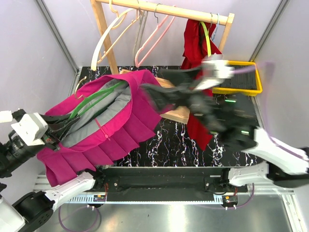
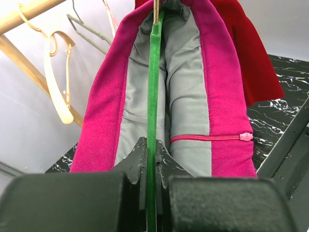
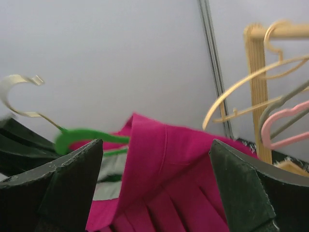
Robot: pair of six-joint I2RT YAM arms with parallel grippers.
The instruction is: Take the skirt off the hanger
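Note:
A magenta pleated skirt (image 1: 125,121) with grey lining is held up above the left half of the table, its waist still round a green hanger (image 1: 94,101). My left gripper (image 1: 57,131) is shut on the hanger; in the left wrist view the green bar (image 2: 153,87) runs between the closed fingers (image 2: 137,159), with the skirt's waistband (image 2: 104,106) around it. My right gripper (image 1: 152,94), motion-blurred, hovers at the skirt's right edge. In the right wrist view it (image 3: 155,145) stands wide open, facing a fold of the skirt (image 3: 169,164), with the hanger's green neck (image 3: 82,137) beside its left finger.
A wooden rack (image 1: 164,8) at the back holds cream (image 1: 104,41) and pink (image 1: 152,41) empty hangers and a red garment (image 1: 195,43). A yellow tray (image 1: 258,82) sits at the back right. A tan board (image 1: 178,113) lies under the right arm.

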